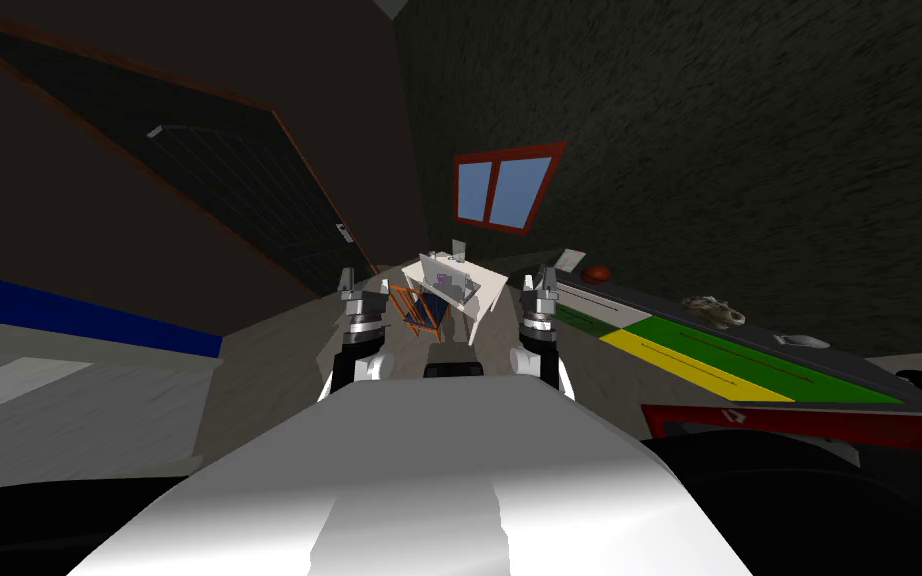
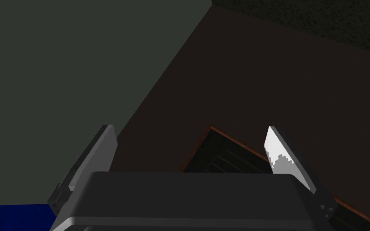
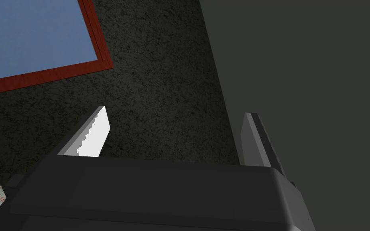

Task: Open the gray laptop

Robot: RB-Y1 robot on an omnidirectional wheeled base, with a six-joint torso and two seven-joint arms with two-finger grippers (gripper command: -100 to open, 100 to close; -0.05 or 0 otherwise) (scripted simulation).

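Left end effector and right end effector, fingers spread and empty, are held abreast; gray laptop, long axis indiscernible, is placed on white counter well ahead, midway between them.

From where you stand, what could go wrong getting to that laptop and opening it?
The orange chair stands at the near side of the white desk, so driving straight in could bump it. Things on the desk are too small to tell apart, so I might reach for the wrong one.
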